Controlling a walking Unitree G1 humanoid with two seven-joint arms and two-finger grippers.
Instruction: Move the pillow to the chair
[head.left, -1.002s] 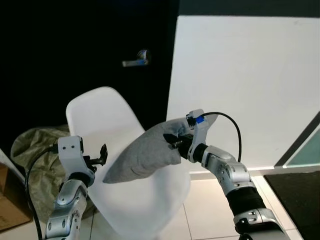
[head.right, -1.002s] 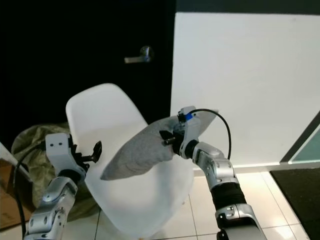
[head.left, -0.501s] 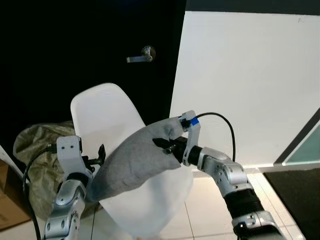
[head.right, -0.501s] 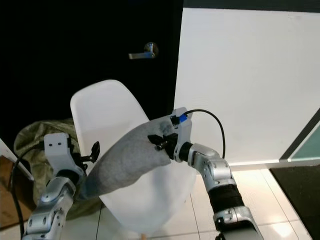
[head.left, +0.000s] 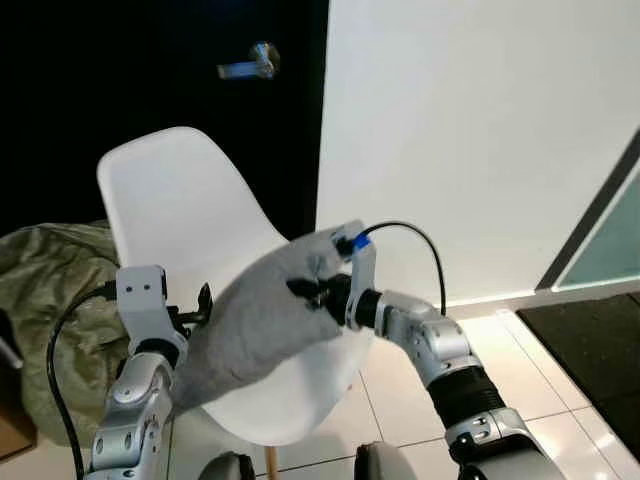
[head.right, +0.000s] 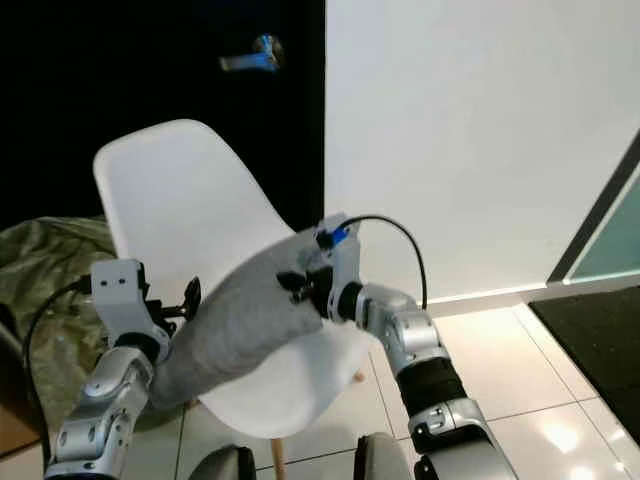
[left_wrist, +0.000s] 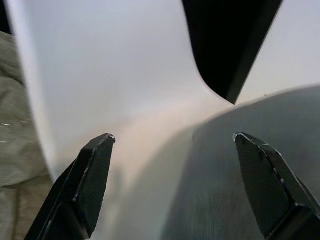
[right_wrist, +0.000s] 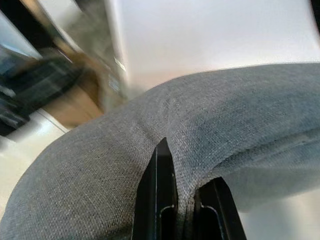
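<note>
A grey pillow (head.left: 255, 325) lies slanted over the seat of a white shell chair (head.left: 175, 210), its lower end toward my left side. My right gripper (head.left: 312, 291) is shut on the pillow's right edge; in the right wrist view the fingers (right_wrist: 160, 200) pinch a fold of grey fabric (right_wrist: 235, 130). My left gripper (head.left: 203, 304) stands open at the chair's left edge, right beside the pillow's lower end. The left wrist view has its two fingertips (left_wrist: 100, 150) spread wide over the white seat (left_wrist: 100, 65) and the pillow (left_wrist: 260, 130).
A black door with a metal lever handle (head.left: 247, 66) stands behind the chair, a white wall (head.left: 470, 130) to its right. An olive crumpled bag (head.left: 45, 300) lies on the floor left of the chair. Pale tiles (head.left: 570, 400) and a dark mat (head.left: 600, 340) are on the right.
The camera has tilted down and shifted. The pillow has come lower onto the chair seat with my right gripper still on it. The left gripper stays open by the chair's edge.
</note>
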